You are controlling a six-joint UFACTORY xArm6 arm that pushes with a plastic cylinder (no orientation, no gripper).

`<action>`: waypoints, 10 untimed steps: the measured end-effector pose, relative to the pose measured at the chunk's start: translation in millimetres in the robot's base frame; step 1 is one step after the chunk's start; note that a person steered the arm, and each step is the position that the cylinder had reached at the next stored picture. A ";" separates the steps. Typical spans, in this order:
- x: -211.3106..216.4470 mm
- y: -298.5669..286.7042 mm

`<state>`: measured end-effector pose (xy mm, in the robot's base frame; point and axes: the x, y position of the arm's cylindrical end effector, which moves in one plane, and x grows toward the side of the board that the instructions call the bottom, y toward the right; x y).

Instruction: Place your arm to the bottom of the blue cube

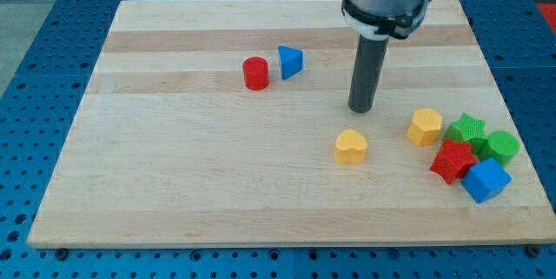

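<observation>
Nearest, at the tabletop (pixel 174 201) lower right, sits the blue cube (pixel 486 180), touching a red star (pixel 453 160) and near a green star (pixel 466 129) and green cylinder (pixel 501 146). Farther up lie a yellow block (pixel 425 127) and yellow heart (pixel 351 147). My tip (pixel 361 109) (a bare rod, with nothing that grasps) stands well up and left of the cube. Beyond: red cylinder (pixel 255 73), blue triangle (pixel 290 62).
</observation>
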<state>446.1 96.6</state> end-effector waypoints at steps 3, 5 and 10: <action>54.3 8.6; 89.0 37.9; 152.6 89.8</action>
<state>598.7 186.5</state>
